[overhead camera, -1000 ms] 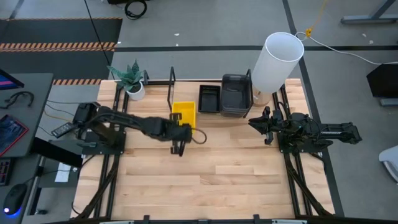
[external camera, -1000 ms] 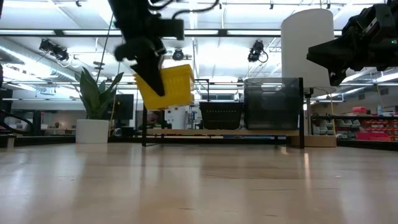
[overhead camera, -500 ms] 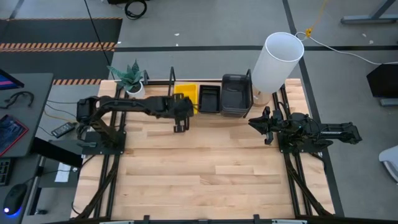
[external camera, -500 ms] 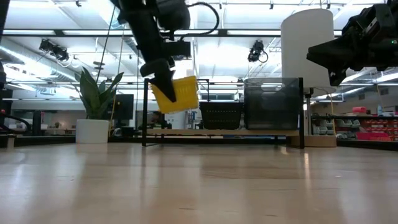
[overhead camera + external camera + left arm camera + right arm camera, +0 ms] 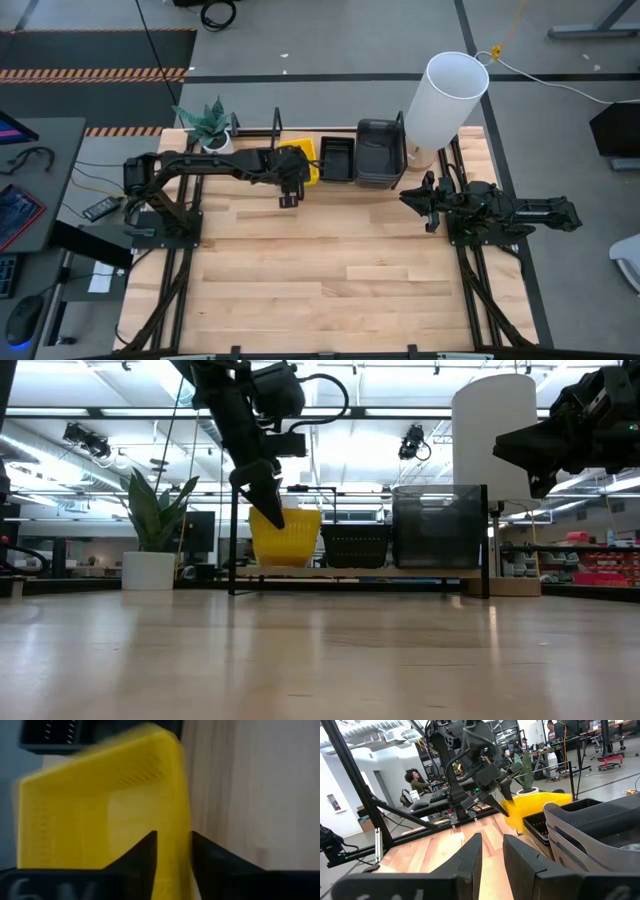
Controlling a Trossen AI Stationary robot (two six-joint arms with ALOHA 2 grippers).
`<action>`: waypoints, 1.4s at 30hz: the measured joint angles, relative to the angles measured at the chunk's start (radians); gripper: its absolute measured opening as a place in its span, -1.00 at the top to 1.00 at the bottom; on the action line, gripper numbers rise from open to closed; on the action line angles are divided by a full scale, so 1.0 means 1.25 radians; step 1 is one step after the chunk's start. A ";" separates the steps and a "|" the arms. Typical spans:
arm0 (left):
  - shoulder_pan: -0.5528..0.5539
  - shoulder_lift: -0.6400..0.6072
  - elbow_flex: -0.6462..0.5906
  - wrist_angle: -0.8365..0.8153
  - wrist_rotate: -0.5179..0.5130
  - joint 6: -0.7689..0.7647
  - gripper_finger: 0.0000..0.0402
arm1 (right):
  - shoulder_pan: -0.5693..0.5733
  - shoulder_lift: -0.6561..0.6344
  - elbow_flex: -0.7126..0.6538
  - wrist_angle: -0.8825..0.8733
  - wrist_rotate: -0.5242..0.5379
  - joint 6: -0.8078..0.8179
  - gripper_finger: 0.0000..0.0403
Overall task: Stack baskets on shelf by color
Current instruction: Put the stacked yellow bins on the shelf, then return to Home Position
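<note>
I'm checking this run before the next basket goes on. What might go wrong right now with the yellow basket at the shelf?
The left gripper has its fingers astride the yellow basket's wall, so pulling away could drag or tip it. The basket sits right beside the black basket, so a sideways nudge might knock that. The shelf upright stands close by the arm and could be clipped.

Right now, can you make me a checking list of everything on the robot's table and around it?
Surface: wooden table, bare in front.
Job's things: yellow basket, black basket and grey basket side by side on the shelf.
Clutter: potted plant, white cylinder.
Grippers: left gripper at the yellow basket's rim, grip unclear; right gripper waits by the table's right side, holding nothing.
Cables: yellow cord on the floor.
Surroundings: person at a desk.
</note>
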 joint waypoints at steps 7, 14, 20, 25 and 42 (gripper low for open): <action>0.000 0.000 0.000 0.026 -0.007 -0.021 0.15 | 0.000 0.000 0.000 0.000 0.000 0.000 0.58; 0.001 -0.020 0.000 0.010 -0.011 -0.014 0.13 | 0.000 0.000 0.000 0.000 0.000 0.000 0.58; 0.001 -0.088 0.000 0.015 -0.012 -0.008 0.17 | 0.000 0.000 0.000 0.000 0.000 0.000 0.58; -0.004 -0.173 0.000 0.024 0.018 -0.024 0.23 | 0.000 0.000 0.000 0.000 0.000 0.000 0.58; -0.042 -0.653 -0.497 0.440 0.136 -0.224 0.67 | 0.000 0.000 0.000 0.000 0.000 0.000 0.58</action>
